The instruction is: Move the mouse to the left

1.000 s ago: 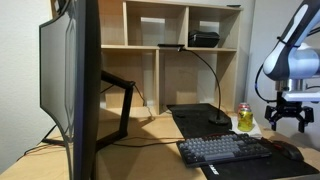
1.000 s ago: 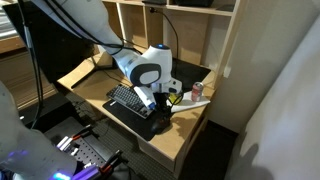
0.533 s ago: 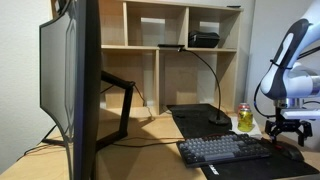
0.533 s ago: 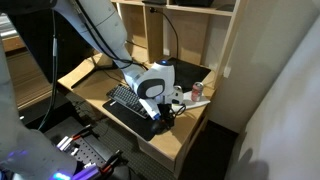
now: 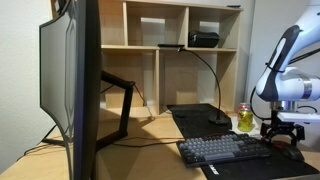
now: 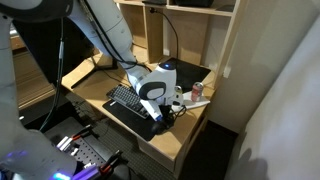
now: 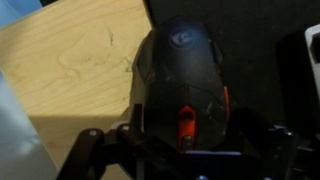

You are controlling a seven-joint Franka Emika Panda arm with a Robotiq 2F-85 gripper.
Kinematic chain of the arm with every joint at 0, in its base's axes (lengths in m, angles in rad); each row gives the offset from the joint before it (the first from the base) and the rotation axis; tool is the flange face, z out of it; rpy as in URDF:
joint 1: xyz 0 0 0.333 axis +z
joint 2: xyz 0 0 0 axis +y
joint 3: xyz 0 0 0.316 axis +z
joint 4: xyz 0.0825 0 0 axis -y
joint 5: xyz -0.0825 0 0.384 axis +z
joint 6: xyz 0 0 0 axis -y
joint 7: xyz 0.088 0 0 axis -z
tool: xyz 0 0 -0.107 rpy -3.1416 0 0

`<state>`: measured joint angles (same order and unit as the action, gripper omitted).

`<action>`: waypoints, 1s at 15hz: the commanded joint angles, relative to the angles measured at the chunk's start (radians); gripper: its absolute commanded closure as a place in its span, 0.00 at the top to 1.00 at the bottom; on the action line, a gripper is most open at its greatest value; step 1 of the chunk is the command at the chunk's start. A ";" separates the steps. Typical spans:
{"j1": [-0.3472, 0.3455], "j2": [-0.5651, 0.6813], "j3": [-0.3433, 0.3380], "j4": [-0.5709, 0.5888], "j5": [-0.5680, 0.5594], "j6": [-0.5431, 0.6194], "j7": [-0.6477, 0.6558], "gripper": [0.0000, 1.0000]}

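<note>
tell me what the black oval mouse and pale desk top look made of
Black oval mouse: probably matte plastic, given its dull sheen and orange trim. Pale desk top: wood or wood-look laminate, given its grain lines; which is unclear.

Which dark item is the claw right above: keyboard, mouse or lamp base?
The mouse: small, oval, with an orange wheel; keyboard and lamp base lie aside.

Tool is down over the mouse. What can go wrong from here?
1. The mouse has a rounded shell. The tool sits right over it with its jaws apart, so an off-centre close may squirt it out.
2. The keyboard lies close beside the mouse in an exterior view; a sideways push toward it may shove or jam it.
3. The yellow can stands near the arm, and a wide swing might tip it.
</note>
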<state>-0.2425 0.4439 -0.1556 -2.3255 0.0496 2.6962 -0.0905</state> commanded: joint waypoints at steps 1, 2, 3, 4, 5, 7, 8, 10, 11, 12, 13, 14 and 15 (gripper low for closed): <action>-0.068 0.029 0.066 0.034 0.070 -0.035 -0.089 1.00; -0.071 0.039 0.067 0.038 0.074 -0.028 -0.095 0.82; -0.072 0.040 0.066 0.040 0.075 -0.024 -0.095 0.74; -0.076 0.036 0.071 0.043 0.082 -0.033 -0.105 0.67; -0.075 0.033 0.072 0.045 0.085 -0.042 -0.108 0.61; -0.074 0.030 0.072 0.049 0.087 -0.051 -0.113 0.50; -0.074 0.032 0.071 0.050 0.088 -0.048 -0.111 0.50; -0.079 0.032 0.076 0.052 0.094 -0.057 -0.118 0.50; -0.074 0.032 0.071 0.052 0.093 -0.059 -0.104 0.50; -0.086 0.032 0.083 0.055 0.103 -0.072 -0.129 0.50; -0.102 0.032 0.102 0.057 0.118 -0.069 -0.164 0.50; -0.117 0.034 0.120 0.058 0.137 -0.056 -0.201 0.50; -0.128 0.034 0.129 0.059 0.150 -0.047 -0.230 0.50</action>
<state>-0.3116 0.4521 -0.0815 -2.2922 0.1453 2.6484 -0.2170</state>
